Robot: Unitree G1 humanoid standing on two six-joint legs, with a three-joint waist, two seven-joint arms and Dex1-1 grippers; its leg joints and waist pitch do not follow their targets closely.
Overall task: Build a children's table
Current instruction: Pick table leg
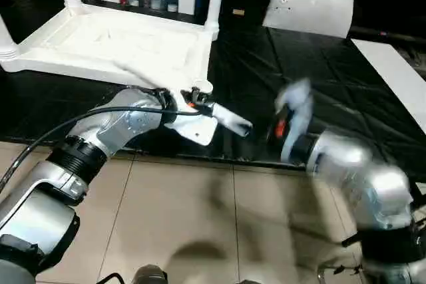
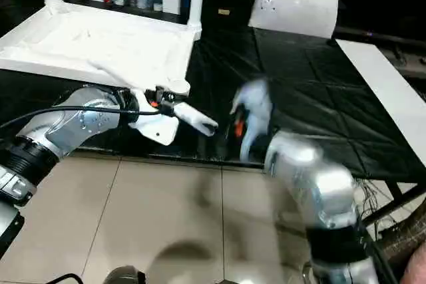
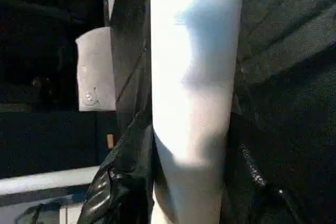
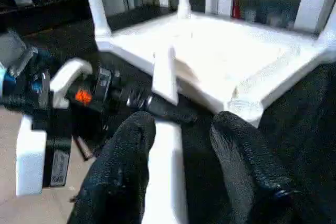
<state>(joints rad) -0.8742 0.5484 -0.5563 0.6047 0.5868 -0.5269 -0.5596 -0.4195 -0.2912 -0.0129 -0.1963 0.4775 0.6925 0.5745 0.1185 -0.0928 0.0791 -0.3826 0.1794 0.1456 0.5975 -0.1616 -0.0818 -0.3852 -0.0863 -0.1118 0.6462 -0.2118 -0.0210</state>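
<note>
on the black mat ahead, in the head views, the white plastic rectangular tabletop (image 1: pixel 113 41) lies upside down with three tapered legs standing in its corner sockets. the left hand (image 1: pixel 204 99) sits at the near corner socket (image 1: pixel 200 87), holding the fourth long white tapered round leg (image 1: pixel 233 122). the right hand (image 1: pixel 293 108) is a blur to its right.

left wrist view: the leg (image 3: pixel 191 87) runs lengthwise between partly closed fingers (image 3: pixel 113 192).

right wrist view: black fingers (image 4: pixel 118 177) stand apart, drawing back from the leg, whose long axis points at them; whether they touch it is unclear.
</note>
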